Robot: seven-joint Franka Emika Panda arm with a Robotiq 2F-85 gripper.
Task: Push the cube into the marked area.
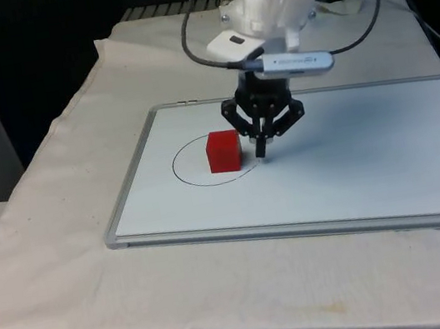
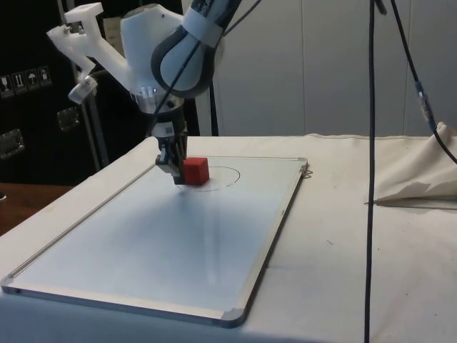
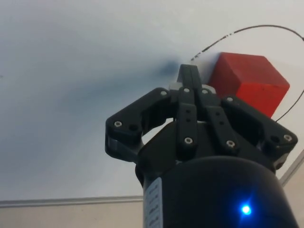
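Observation:
A red cube (image 1: 224, 150) sits inside the black drawn circle (image 1: 190, 175) on the whiteboard (image 1: 372, 164). In the side view the cube (image 2: 195, 171) rests within the circle line (image 2: 232, 175). My gripper (image 1: 261, 154) is shut, fingers pressed together, tips down at the board just at the cube's side toward the front view's right, on or near the circle line. The wrist view shows the closed fingertips (image 3: 189, 76) beside the cube (image 3: 249, 81), close to it or touching; contact is not clear.
The whiteboard has a metal frame (image 1: 135, 234) and lies on the white cloth (image 1: 75, 307). Black cables (image 2: 371, 143) hang down at the side. A fold of cloth (image 2: 421, 179) lies beyond the board in the side view.

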